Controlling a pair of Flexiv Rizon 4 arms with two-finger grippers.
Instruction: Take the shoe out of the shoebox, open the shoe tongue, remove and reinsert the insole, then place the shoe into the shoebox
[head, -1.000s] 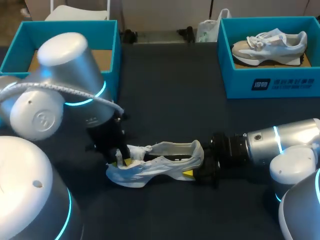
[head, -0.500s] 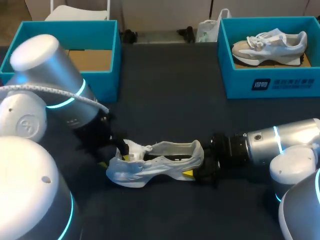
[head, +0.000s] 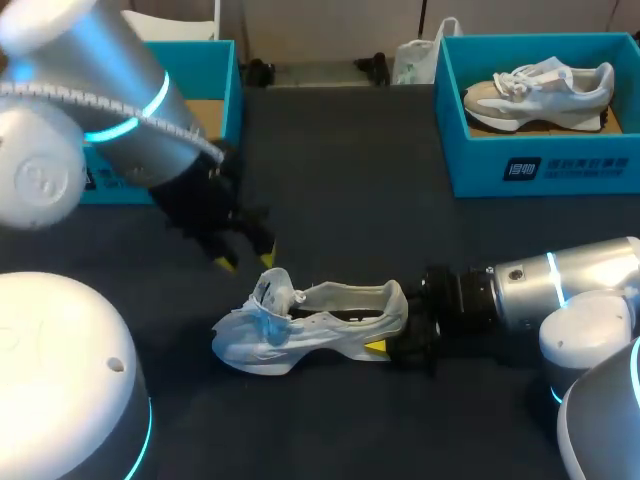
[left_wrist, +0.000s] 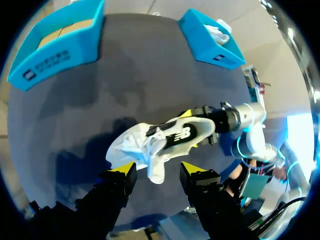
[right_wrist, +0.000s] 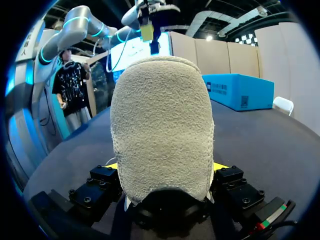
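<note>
Right wrist view: the shoe (right_wrist: 161, 125) shows its pale, fuzzy heel close up, clamped between the right jaws with a yellow tip pressed to each side. It lies on the dark table (head: 340, 220), whitish, its tongue (head: 272, 290) raised. The left jaws stand wide and empty near its toe, not touching. Beyond, the blue shoebox (head: 540, 165) bears white print.

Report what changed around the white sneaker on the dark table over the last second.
The left gripper let go of the tongue end of the white sneaker and pulled up and back toward the left blue box; its fingers now hang open above the table. The right gripper stayed clamped on the heel, and the sneaker did not shift.
</note>
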